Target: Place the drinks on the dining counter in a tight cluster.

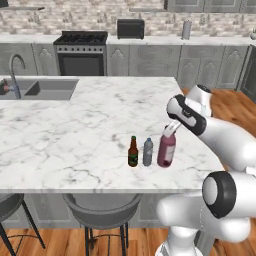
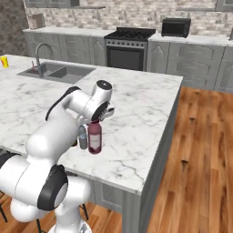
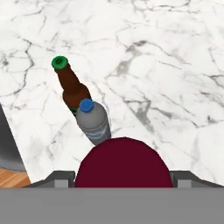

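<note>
- Dining counter (image 1: 75,130): white, grey-veined marble island top; a built-in sink (image 1: 47,89) and a curved faucet (image 1: 15,75) sit at its far left in the left base view, and grey stools (image 1: 102,207) stand below its near edge.
- Drinks: three bottles stand upright in a short row near the counter's near edge.
- Beer bottle (image 1: 133,152): slim, dark brown with a green cap, at the left end of the row.
- Grey-blue bottle (image 1: 148,152): small with a blue cap, in the middle, just beside both neighbours.
- Dark red bottle (image 1: 166,148): widest, at the right end; its base rests on the marble.
- Gripper (image 3: 122,178): poised directly over the dark red bottle, one finger on either side of its top. The jaws stand wide; whether they press the bottle cannot be told.
- Background: a stove (image 1: 81,50) and a dark microwave (image 1: 130,28) against the brick wall.
</note>
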### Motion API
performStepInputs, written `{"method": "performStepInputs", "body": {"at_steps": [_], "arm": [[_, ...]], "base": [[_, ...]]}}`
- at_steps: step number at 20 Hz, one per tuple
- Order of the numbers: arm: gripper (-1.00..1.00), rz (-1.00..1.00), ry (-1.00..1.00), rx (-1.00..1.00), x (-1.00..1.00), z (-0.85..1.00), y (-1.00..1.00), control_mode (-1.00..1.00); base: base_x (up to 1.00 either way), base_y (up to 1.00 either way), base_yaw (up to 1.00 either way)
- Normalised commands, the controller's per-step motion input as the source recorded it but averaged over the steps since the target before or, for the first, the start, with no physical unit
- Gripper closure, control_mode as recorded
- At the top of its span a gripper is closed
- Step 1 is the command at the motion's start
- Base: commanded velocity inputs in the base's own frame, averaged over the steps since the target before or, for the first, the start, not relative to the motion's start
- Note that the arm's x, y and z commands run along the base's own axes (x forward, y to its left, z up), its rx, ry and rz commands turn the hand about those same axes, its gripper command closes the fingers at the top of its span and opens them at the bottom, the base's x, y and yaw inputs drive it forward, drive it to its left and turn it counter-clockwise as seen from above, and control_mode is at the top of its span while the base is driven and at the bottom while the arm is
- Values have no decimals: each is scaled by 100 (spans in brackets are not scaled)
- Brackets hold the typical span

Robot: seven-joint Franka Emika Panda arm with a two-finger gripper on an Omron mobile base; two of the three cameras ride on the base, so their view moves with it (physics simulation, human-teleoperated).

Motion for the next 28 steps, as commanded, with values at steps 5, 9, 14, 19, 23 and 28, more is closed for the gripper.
{"method": "performStepInputs", "body": {"at_steps": [5,9,14,19,23,28], "arm": [[100,3,5,0,39,0,0,-100],[100,3,2,0,23,0,0,-100],[100,0,0,0,0,-13,0,-100],[100,0,-1,0,0,-12,0,-100],[100,0,0,0,0,-13,0,-100],[100,0,-1,0,0,-2,0,-100]], "base": [[0,0,0],[0,0,0],[0,0,0],[0,0,0],[0,0,0],[0,0,0]]}}
